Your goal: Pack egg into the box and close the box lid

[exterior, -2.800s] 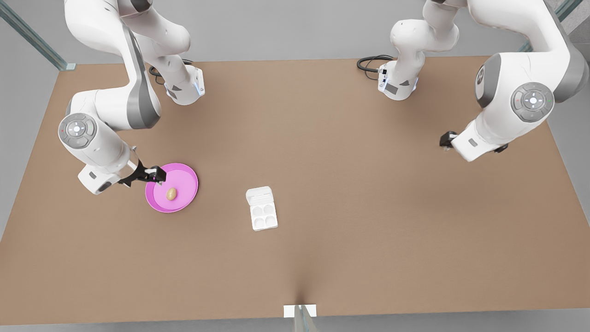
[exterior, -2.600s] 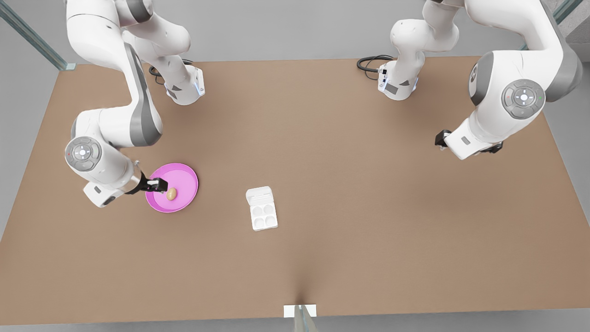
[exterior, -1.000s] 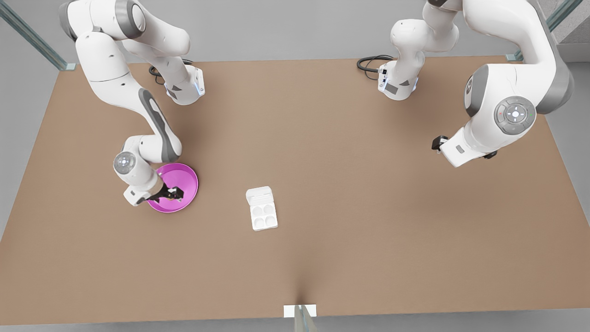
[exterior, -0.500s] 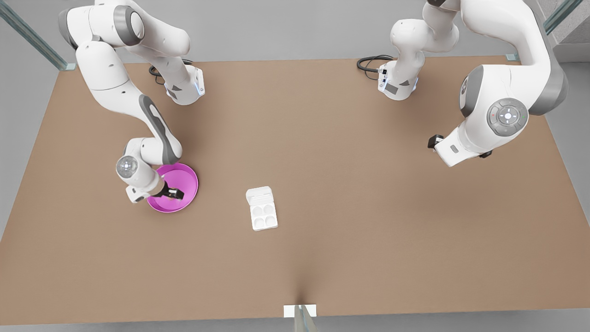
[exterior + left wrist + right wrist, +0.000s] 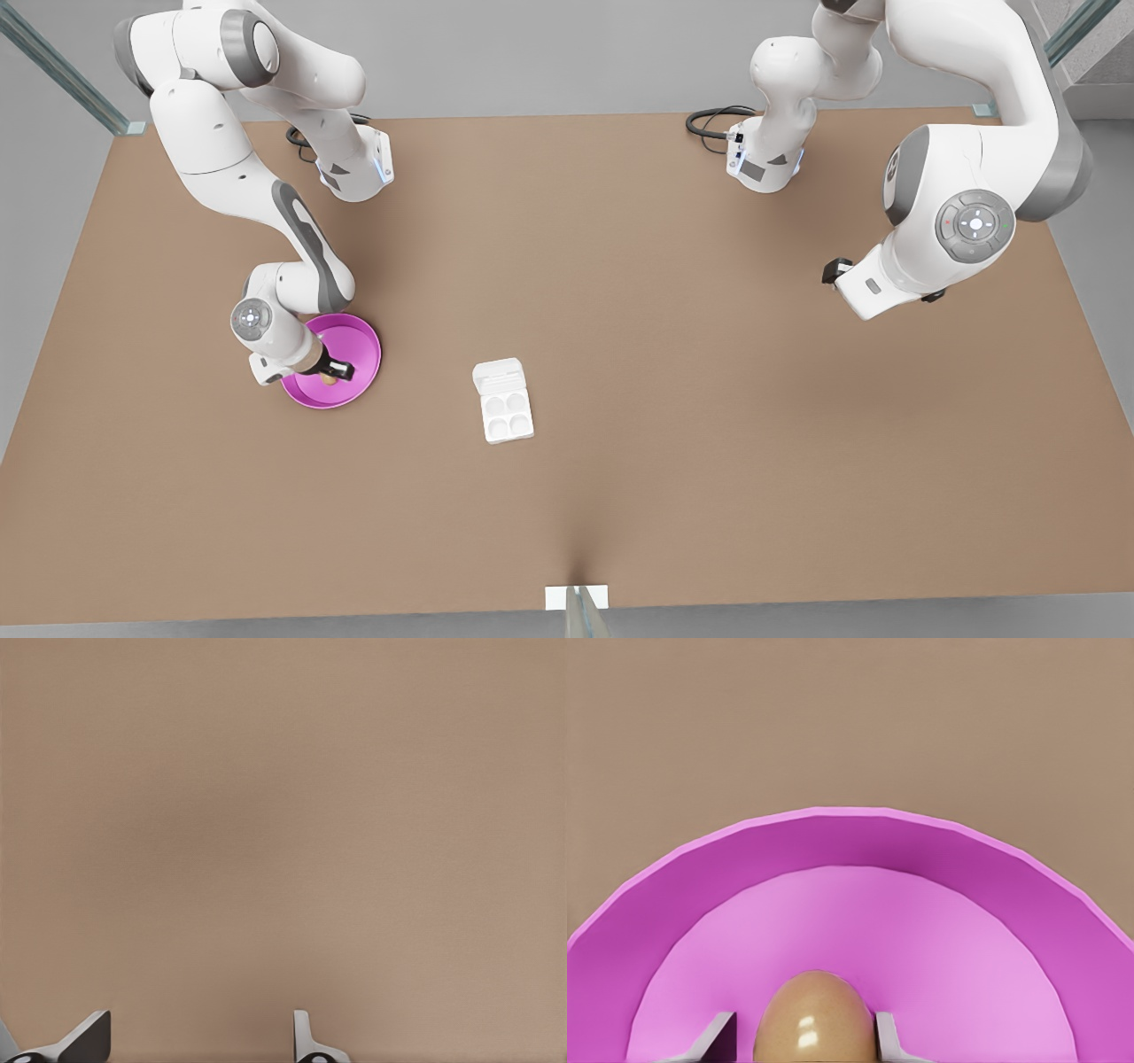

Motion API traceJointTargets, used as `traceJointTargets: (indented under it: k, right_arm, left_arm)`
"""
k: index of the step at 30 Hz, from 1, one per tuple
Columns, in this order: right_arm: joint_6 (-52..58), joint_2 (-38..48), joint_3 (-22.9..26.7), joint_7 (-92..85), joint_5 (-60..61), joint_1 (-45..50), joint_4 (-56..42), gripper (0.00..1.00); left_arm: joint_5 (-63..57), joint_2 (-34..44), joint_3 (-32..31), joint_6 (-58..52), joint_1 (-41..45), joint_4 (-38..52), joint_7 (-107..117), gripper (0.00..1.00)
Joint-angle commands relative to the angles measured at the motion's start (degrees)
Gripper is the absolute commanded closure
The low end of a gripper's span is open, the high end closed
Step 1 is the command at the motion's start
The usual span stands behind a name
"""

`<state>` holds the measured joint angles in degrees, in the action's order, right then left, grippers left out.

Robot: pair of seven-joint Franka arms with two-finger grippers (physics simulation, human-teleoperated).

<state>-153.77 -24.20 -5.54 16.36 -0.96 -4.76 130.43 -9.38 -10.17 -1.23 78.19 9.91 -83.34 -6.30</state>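
The tan-brown egg lies in a round pink plate at the front view's left. My right gripper is down in the plate and open, one finger on each side of the egg, a small gap showing on one side. The white box sits mid-table with its four cups bare and the box lid standing open, tilted up behind them. My left gripper hangs open above bare table at the front view's right, its open span showing nothing but table.
The brown table spreads wide between plate, box and left arm. Both arm bases stand at the far edge, a black cable beside one. A small white bracket sits at the near edge.
My right gripper came over the plate from its rim, dropped down, and its fingers now straddle the egg. The left arm drifted slightly toward the table's middle.
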Motion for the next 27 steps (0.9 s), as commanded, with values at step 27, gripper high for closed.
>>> traceJointTargets:
  k: [27]
  right_arm:
    - [36.35, -10.25, -4.92, 7.55, 2.11, 20.84, -46.67, 0.59]
  left_arm:
    - [-1.43, 0.15, 0.09, 0.29, -0.07, 1.69, 4.72, 0.0]
